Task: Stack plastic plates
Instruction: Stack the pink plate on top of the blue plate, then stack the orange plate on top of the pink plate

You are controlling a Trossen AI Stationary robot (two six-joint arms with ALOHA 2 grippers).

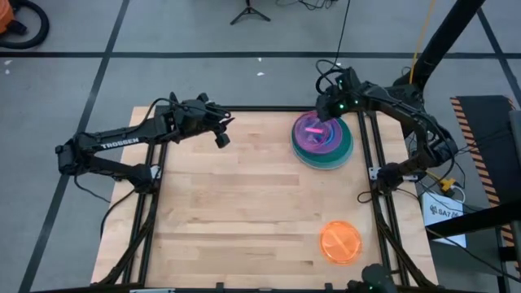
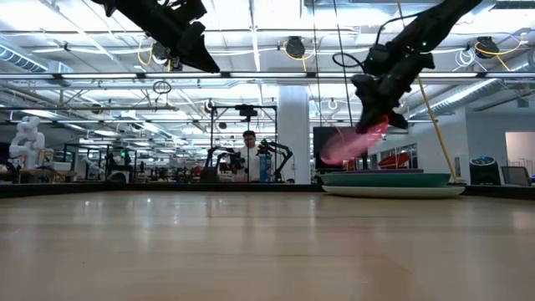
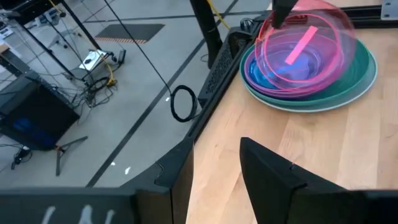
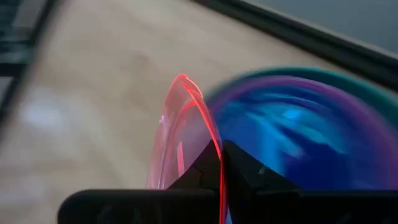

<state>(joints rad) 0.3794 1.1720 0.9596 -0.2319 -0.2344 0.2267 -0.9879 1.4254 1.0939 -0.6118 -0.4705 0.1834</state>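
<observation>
Plates for stacking sit mostly in one pile (image 1: 323, 144) toward the upper right of the high view, on the wooden table (image 1: 244, 212). I can read a dark green plate (image 1: 345, 151) at the bottom with a pale rim under it, then purple and blue layers nested inside; I can't count them exactly. One orange plate (image 1: 340, 242) lies flat and alone near the lower right of the table, well apart from the pile.

My right gripper (image 1: 328, 116) is at the pile's far edge, its fingers pinched together on the rim of a pink-red plate (image 1: 313, 130). In the low view that pink-red plate (image 2: 353, 142) hangs tilted, one edge raised in the gripper (image 2: 374, 113) and the other dipping toward the pile (image 2: 393, 181). Whether its low edge touches the plates beneath, I can't tell. The right wrist view shows the thin pink rim (image 4: 196, 134) held edge-on between the dark fingers (image 4: 249, 174), with blue and purple plates just beside it.

My left gripper (image 1: 220, 130) hovers above the table toward the upper left of the high view, well apart from the pile, fingers spread and holding nothing. Its wrist view looks across bare wood to the pile (image 3: 311, 62).

A person (image 2: 248, 155) stands far back in the room in the low view.
</observation>
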